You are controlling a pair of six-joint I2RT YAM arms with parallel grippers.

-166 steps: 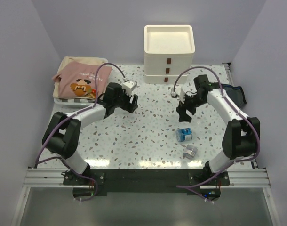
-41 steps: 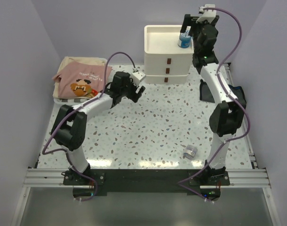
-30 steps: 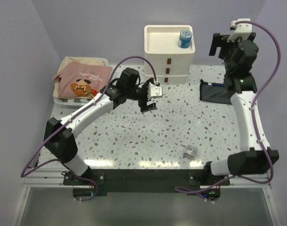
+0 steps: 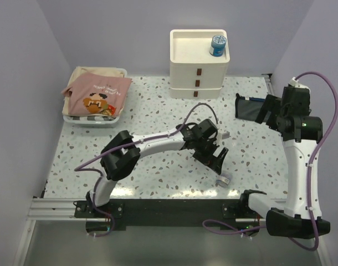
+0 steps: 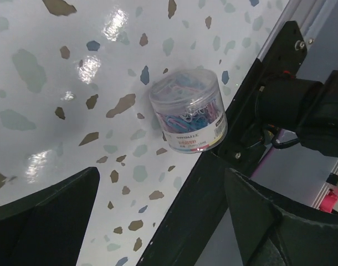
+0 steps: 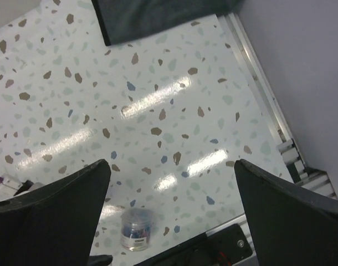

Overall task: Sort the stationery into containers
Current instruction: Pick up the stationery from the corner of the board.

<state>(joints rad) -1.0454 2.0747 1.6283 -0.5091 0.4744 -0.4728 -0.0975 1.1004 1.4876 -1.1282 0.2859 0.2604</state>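
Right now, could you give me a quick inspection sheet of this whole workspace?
Surface: speckled table, glossy, with lamp reflections.
Job's things: clear tub of paper clips near the front edge; blue tub on the drawer unit top tray; dark pouch at right.
Clutter: tray with pink cloth, far left.
Grippers: left gripper open above the clear tub; right gripper open, empty, near the pouch.
Cables: purple cables loop along both arms; no snag seen.
Surroundings: lilac walls; black rail in front.
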